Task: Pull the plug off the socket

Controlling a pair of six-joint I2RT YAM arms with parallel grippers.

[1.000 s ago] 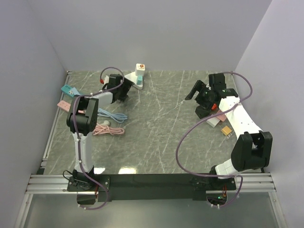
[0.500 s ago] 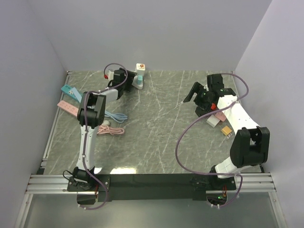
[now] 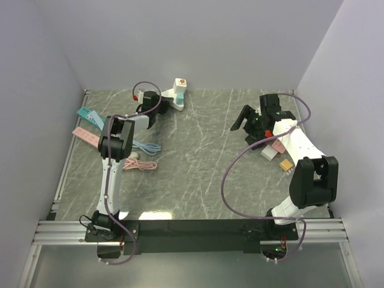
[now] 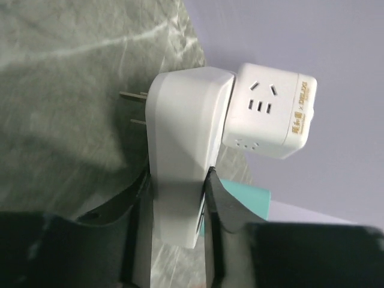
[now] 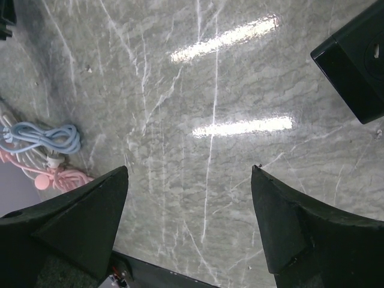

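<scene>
The left gripper (image 4: 177,180) has both fingers pressed flat against opposite sides of the white plug (image 4: 186,126), so it looks closed on the plug's lower end. Two bare pins stick out of the plug toward 9 o'clock. At 2 o'clock its other face is seated against the cube socket (image 4: 270,111), and a teal block (image 4: 243,201) sits behind at 4 o'clock. The right gripper (image 5: 189,180) hangs wide open over the table (image 5: 204,108), holding nothing.

To pull well, the grip probably needs to be firm and the pull straight along the joint, away from the cube socket. Nothing visibly pins the cube socket down, so it may simply come along unless the right arm braces it.

Only the left wrist view shows the finger contact and the seam. Only the overhead view places the pair at 11 o'clock on the table, near the back wall, with the right gripper well apart at 2 o'clock.
</scene>
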